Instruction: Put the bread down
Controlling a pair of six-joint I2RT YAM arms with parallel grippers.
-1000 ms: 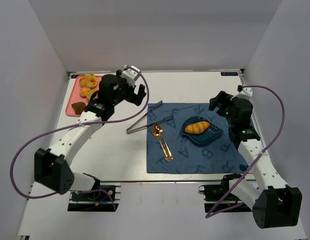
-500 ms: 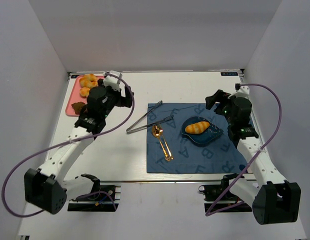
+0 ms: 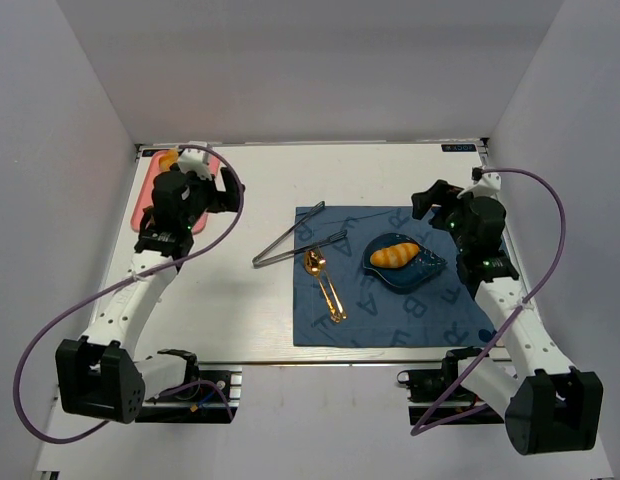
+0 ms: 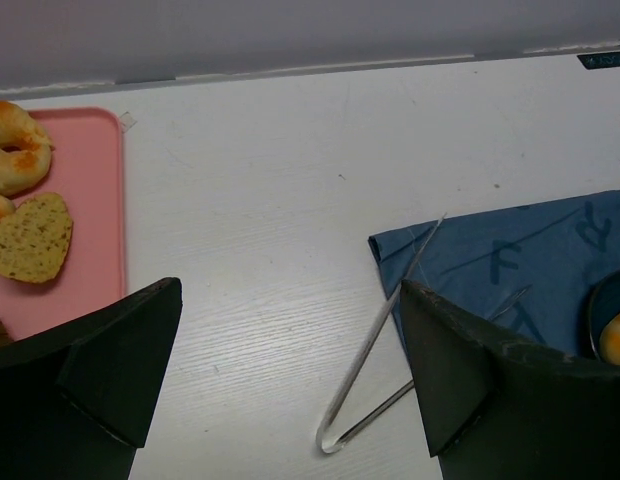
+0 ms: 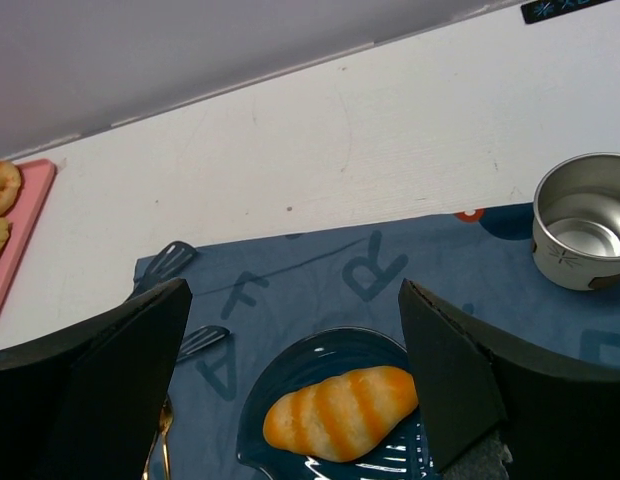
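Observation:
The bread is a small oval roll with orange stripes, lying on the blue dish on the blue mat. The right wrist view shows it on the dish, below and between my fingers. My right gripper is open and empty, just behind the dish; it also shows in the right wrist view. My left gripper is open and empty at the far left beside the pink tray; it also shows in the left wrist view. There the bread peeks in at the right edge.
Metal tongs lie across the mat's left edge, also in the left wrist view. A gold spoon lies on the blue mat. The pink tray holds round buns and a seeded slice. A steel cup stands right of the dish.
My left arm has swung left, away from the mat and tongs toward the pink tray, still open and empty. The right arm has barely moved. The bread has stayed on the dish.

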